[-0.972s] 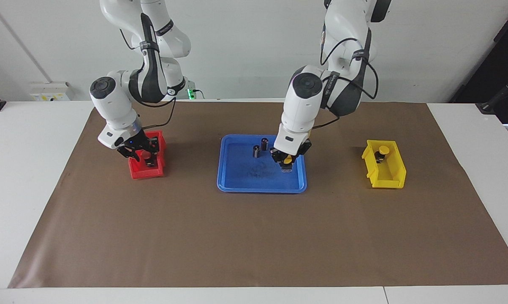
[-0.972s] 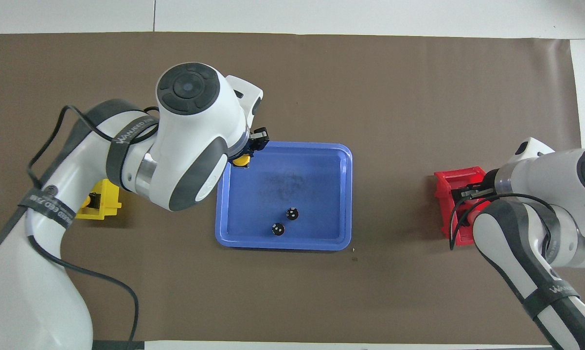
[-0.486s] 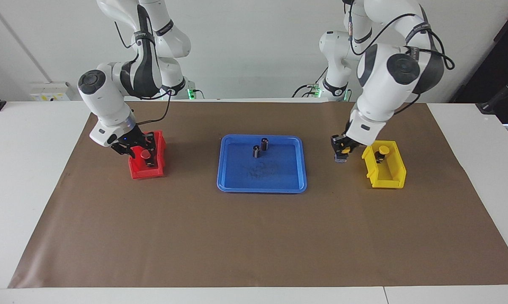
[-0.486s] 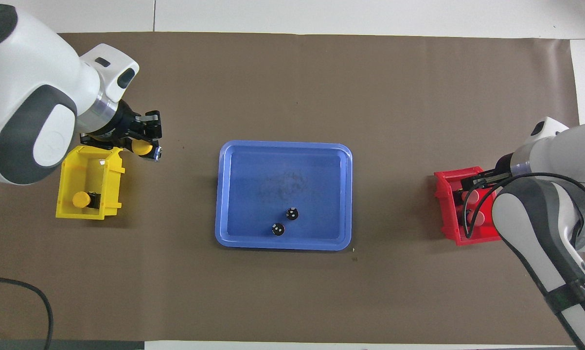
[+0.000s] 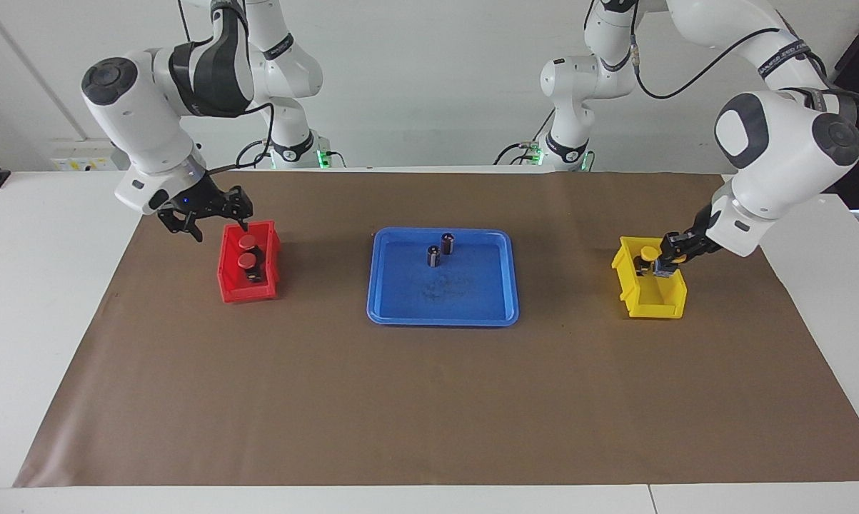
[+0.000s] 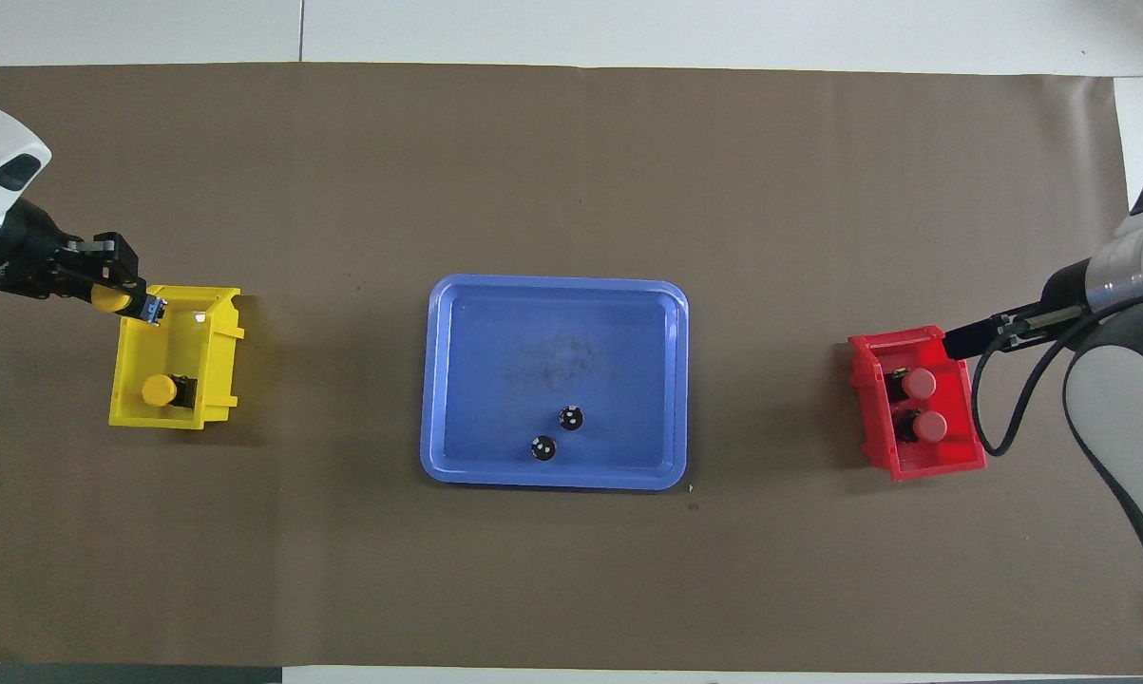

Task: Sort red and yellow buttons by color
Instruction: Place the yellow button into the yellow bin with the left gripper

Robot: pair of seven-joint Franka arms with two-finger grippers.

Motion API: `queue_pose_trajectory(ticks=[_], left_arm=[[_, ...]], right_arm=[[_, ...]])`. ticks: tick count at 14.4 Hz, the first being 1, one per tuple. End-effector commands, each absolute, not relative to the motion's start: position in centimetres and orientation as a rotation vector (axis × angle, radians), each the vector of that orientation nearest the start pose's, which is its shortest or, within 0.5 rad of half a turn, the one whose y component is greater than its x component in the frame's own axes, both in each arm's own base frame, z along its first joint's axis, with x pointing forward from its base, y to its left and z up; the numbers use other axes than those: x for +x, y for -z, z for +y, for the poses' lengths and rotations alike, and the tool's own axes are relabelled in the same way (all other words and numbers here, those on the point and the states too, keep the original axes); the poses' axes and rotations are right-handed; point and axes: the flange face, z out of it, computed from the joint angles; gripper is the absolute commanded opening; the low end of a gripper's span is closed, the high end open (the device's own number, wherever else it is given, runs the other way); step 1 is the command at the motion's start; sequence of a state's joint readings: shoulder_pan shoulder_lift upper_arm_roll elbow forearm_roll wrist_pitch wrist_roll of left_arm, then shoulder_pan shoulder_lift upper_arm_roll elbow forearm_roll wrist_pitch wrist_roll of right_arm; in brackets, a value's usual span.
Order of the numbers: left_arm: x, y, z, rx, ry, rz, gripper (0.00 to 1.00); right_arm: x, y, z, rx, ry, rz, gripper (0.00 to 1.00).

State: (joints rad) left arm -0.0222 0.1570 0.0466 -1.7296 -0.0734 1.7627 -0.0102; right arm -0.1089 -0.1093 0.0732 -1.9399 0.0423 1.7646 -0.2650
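Observation:
Two red buttons sit in the red bin. My right gripper is open and empty, raised beside that bin's rim. One yellow button lies in the yellow bin. My left gripper is shut on the other yellow button and holds it over the edge of the yellow bin.
A blue tray sits mid-table on the brown mat, with two dark cap-less cylinders standing in it. The red bin is toward the right arm's end, the yellow bin toward the left arm's end.
My left gripper carried the yellow button from the blue tray to above the yellow bin. My right gripper rose out of the red bin, leaving a second red button there.

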Motion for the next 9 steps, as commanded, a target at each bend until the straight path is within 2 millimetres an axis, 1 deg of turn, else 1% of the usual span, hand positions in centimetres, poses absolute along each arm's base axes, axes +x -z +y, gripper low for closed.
queue_pose_trajectory(ticks=[1, 3, 4, 6, 8, 9], left_arm=[[58.2, -44.7, 0.5, -3.220, -0.137, -0.078, 0.02], [58.0, -43.6, 0.6, -3.220, -0.129, -0.082, 0.02], [57.8, -43.3, 0.6, -3.219, -0.131, -0.085, 0.02], [57.6, -42.3, 0.6, -3.218, -0.124, -0.099, 0.02], [57.3, -40.7, 0.5, -3.216, -0.098, -0.104, 0.02], [57.3, -40.2, 0.6, -3.215, -0.086, -0.118, 0.02]], right_arm=[[51.5, -56.1, -1.2, -3.090, -0.119, -0.318, 1.00], [51.7, -58.1, -1.5, -3.131, -0.106, -0.290, 1.00], [51.9, -59.1, -1.5, -3.138, -0.093, -0.294, 1.00], [52.4, -59.4, -1.6, -3.147, -0.085, -0.294, 1.00], [52.5, -59.7, -2.2, -3.150, -0.103, -0.282, 1.00], [52.5, -60.1, -2.1, -3.148, -0.103, -0.283, 1.00]])
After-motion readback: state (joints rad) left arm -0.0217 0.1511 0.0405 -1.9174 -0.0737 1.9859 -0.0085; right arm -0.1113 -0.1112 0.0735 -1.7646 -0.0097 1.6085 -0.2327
